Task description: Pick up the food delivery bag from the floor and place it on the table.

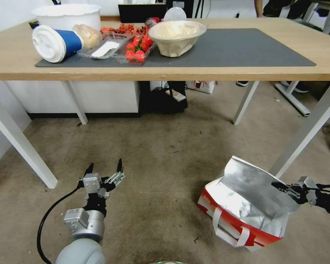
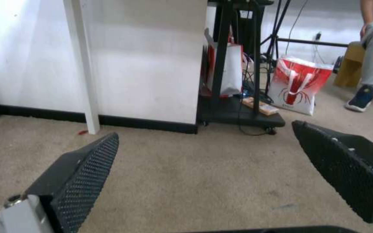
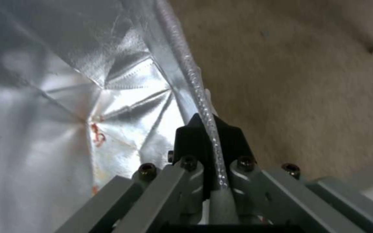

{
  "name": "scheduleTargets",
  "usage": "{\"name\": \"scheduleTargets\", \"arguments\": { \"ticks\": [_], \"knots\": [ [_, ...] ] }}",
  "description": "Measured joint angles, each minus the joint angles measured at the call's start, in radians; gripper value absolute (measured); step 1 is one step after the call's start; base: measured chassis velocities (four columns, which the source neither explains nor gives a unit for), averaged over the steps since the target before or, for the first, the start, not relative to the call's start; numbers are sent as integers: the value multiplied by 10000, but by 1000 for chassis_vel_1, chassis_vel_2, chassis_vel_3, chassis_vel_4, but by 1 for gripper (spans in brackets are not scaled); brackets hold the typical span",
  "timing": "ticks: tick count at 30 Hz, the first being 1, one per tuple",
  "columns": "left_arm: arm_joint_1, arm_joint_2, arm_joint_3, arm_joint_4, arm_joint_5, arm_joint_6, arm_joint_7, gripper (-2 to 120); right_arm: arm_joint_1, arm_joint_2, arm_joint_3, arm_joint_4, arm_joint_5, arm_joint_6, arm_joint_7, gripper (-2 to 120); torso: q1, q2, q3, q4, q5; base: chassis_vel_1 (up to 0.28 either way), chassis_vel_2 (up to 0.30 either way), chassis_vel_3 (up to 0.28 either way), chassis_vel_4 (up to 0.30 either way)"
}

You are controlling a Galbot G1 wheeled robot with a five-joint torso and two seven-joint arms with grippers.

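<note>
I see the food delivery bag (image 1: 242,211) sitting open on the floor (image 1: 161,165), just in front of the worktop (image 1: 216,69) and beside one of its white legs. My right gripper (image 1: 280,186) has its fingers (image 3: 195,136) clenched on the bag's foil-lined rim (the edge runs straight between them). My left gripper (image 1: 104,169) hovers above the floor well apart from the bag, fingers (image 2: 87,168) spread wide and empty.
</note>
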Motion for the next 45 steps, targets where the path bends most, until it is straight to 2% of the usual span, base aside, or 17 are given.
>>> {"name": "scheduleTargets", "arguments": {
  "ticks": [8, 15, 20, 28, 33, 37, 45],
  "knots": [
    [5, -25, 0, -74, 18, 7, -27, 100, -187, -236, 8, 1178, 653, -472, 179, 0, 0, 0, 0, 1, 0, 0, 0, 0, 0],
    [13, -60, -40, -159, 10, 26, -41, 100, -490, -672, 96, 2572, 1945, -1478, 941, 0, 0, 0, 0, 0, -1, 0, 0, 0, 0],
    [74, -123, -55, -209, 25, 27, -47, 100, -656, -1092, 142, 3418, 3079, -2139, 1514, 0, -1, -1, 0, 1, -1, 0, 0, 0, 0],
    [86, -146, -131, -234, -4, 17, -64, 100, -1129, -1723, 328, 4730, 5627, -2991, 2655, 0, 0, 0, 0, 0, -2, 0, 0, 0, 0],
    [66, -121, -174, -217, -76, 11, -59, 100, -1294, -1786, 291, 5264, 6847, -3228, 3134, 0, 0, 0, 0, 1, -2, 0, 0, 0, 0],
    [-8, -87, -191, -137, -162, 10, -57, 100, -1512, -1905, 146, 5855, 8404, -3451, 3598, 0, 0, 0, 0, 0, 0, 0, 0, 0, 0],
    [-100, -78, -219, -103, -319, 142, -125, 100, -1810, -2083, 123, 6366, 9719, -3560, 3877, 0, 0, 0, 0, 0, 0, 0, 0, 0, 0]
  ]
}}
